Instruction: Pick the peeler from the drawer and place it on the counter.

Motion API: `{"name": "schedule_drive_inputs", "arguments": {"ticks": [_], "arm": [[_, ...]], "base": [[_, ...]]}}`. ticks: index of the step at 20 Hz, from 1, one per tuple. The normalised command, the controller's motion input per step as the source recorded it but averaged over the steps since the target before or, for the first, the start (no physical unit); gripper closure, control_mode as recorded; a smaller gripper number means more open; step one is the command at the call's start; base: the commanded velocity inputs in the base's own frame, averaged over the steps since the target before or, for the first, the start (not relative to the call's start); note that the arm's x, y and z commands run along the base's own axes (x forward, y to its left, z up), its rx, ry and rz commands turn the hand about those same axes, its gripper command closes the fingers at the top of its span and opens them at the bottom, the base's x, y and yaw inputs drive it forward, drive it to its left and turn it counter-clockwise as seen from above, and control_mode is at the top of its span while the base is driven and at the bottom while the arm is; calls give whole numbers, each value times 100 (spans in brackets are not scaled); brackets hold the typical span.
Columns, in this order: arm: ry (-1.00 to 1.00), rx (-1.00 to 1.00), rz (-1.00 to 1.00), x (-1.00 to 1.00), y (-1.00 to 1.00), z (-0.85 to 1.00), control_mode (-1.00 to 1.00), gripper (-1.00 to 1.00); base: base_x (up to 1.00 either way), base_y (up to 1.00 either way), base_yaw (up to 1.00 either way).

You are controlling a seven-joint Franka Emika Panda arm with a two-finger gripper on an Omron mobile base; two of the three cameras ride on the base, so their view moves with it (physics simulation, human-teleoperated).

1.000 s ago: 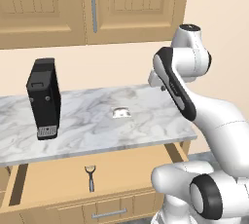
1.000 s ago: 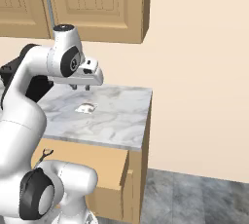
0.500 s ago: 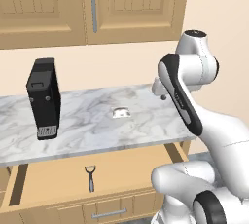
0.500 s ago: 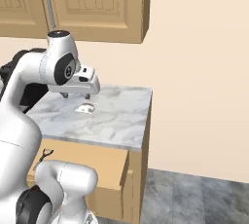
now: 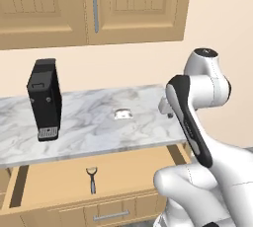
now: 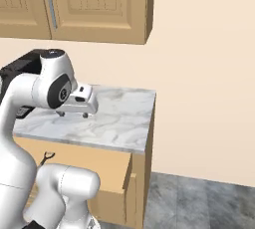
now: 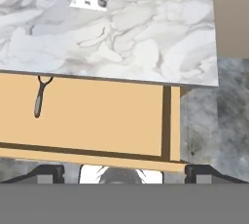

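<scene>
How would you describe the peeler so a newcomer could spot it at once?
Below the marble counter an open light-wood drawer sticks out. On its flat tan bottom lies the peeler, alone: slim, dark grey, its forked head toward the counter, far smaller than the black coffee machine above.

Flanking base views; hand view downward

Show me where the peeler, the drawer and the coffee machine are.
peeler point(image 5: 92, 180): left base view, on its handle.
drawer point(image 5: 54, 181): left base view, on its bare bottom.
coffee machine point(image 5: 45, 99): left base view, on its front.
</scene>
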Motion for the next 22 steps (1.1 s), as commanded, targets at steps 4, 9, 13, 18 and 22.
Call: {"name": "schedule_drive_inputs", "arguments": {"ticks": [4, 9, 13, 18, 22], "arm": [[0, 0, 0, 0, 0, 0, 100, -100], [0, 0, 0, 0, 0, 0, 100, -100], [0, 0, 0, 0, 0, 0, 100, -100], [0, 0, 0, 0, 0, 0, 100, -100], [0, 0, 0, 0, 0, 0, 100, -100]], "base": [[-59, 31, -11], [-64, 59, -28], [-53, 84, -36], [-52, 98, -42], [-54, 97, -46]]}}
